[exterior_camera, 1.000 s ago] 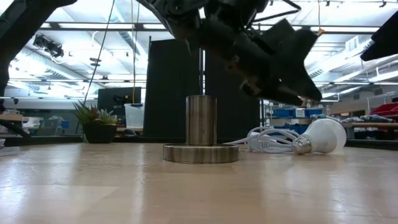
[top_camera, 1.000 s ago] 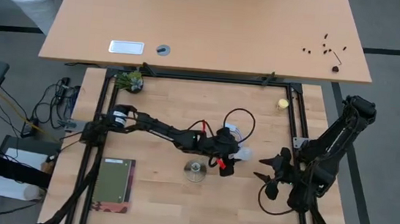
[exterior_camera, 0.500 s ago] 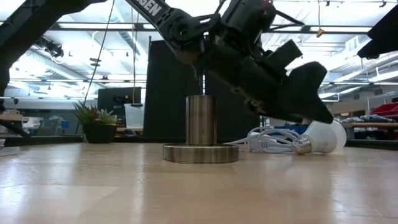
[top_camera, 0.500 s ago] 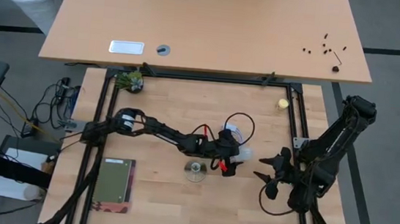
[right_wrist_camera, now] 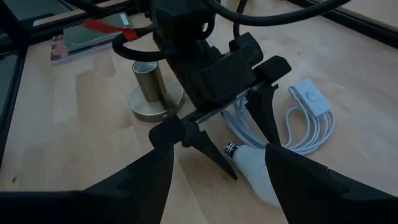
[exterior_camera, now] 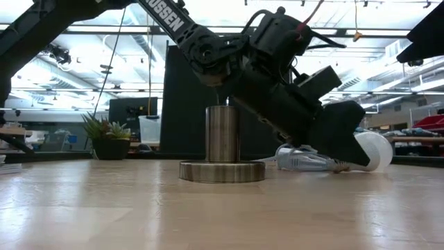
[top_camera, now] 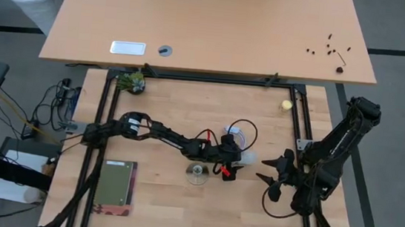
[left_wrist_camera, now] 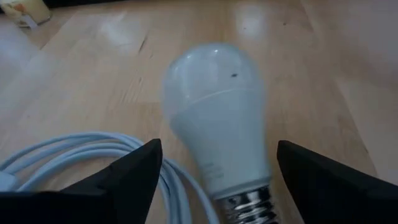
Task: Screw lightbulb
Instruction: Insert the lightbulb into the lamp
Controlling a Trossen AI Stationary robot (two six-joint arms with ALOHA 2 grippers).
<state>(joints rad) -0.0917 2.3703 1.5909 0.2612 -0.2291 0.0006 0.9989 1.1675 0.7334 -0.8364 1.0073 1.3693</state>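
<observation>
Lying on its side on the wooden table [top_camera: 157, 198], the small white frosted lightbulb [left_wrist_camera: 217, 118] rests beside a coiled white cord [left_wrist_camera: 74, 152]. The left gripper [top_camera: 232, 163] is spread wide around the lightbulb, not pinching it. The right gripper [top_camera: 271, 174] waits nearby, spread open too

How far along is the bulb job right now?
Nothing is finished: the lightbulb lies on its side on the table, beside the white cord. In hand: the left gripper is open with a finger on each side of it, not closed. Left: grasp, lift and screw into the socket. The right gripper waits.
</observation>
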